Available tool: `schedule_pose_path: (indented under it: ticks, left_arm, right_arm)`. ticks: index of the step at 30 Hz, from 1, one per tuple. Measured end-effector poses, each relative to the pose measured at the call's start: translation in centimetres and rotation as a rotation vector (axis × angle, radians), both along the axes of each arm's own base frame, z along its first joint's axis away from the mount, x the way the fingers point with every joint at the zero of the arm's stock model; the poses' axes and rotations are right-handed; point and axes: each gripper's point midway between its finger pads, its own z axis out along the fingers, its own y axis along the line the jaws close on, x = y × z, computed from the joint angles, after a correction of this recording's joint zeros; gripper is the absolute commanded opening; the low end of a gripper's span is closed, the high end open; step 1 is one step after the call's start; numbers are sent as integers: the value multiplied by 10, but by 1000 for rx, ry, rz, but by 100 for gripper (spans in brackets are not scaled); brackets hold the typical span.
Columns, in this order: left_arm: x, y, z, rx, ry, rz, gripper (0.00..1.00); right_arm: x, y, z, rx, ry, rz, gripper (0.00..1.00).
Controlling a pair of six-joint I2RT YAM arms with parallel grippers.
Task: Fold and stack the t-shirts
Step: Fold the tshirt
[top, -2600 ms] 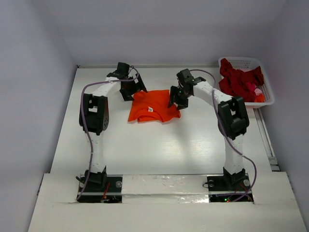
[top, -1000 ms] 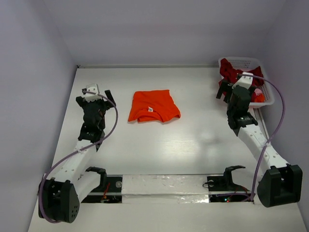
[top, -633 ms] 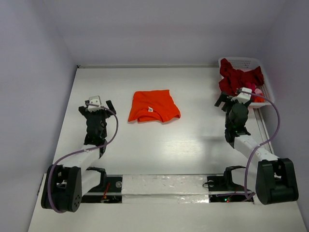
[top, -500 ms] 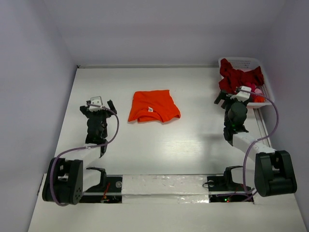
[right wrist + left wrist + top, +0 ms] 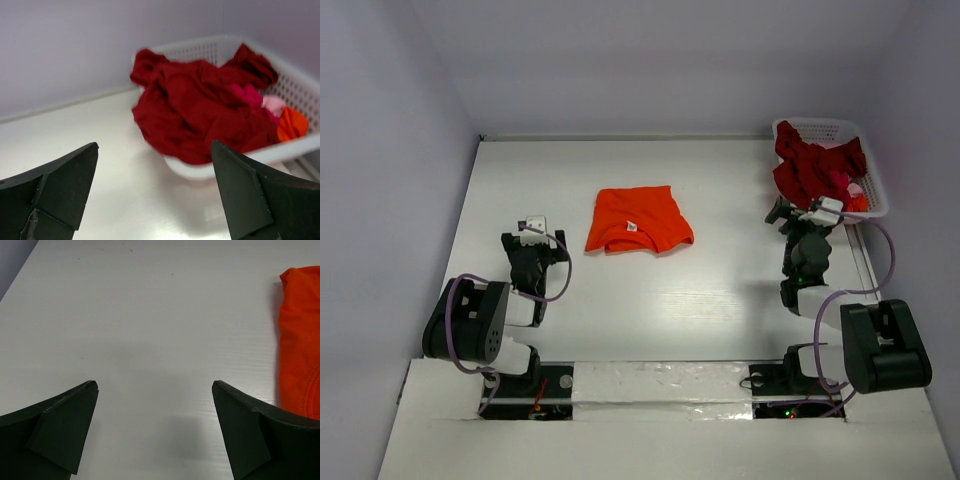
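White tabletop (image 5: 720,290) carries a folded orange t-shirt (image 5: 638,220); dark red t-shirts (image 5: 810,165) fill a basket (image 5: 825,126); left tool (image 5: 155,390) and right tool (image 5: 155,150) gape empty.

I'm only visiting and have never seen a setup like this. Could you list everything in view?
orange t-shirt: one, bright orange, folded, mid-table, touched by neither pincer.
dark red t-shirts: crumpled heap, number unclear, dark red, in the basket, spilling over its rim.
pink cloth: at least one piece, pink, in the basket against the red heap.
orange cloth: one piece, orange, in the basket by its near rim.
basket: one, white latticed plastic, table's far right corner.
table: one, white.
left pincer: one, black, open, empty, over bare table left of the orange t-shirt.
right pincer: one, black, open, empty, facing the basket.
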Motion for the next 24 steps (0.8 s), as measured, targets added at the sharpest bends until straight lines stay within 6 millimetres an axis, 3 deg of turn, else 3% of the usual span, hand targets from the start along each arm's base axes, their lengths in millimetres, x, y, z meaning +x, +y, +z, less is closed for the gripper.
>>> schedule_pose_path:
  ticks: [4, 12, 24]
  left_arm:
    - [6, 2, 8, -8, -27, 8, 99]
    - [12, 5, 20, -23, -69, 35, 99]
    - [12, 6, 20, -25, -69, 42, 99]
  right_arm:
    - [-9, -1, -22, -5, 27, 0, 100]
    - [-6, -1, 0, 2, -54, 0, 100]
    - [-6, -1, 0, 3, -56, -1, 100]
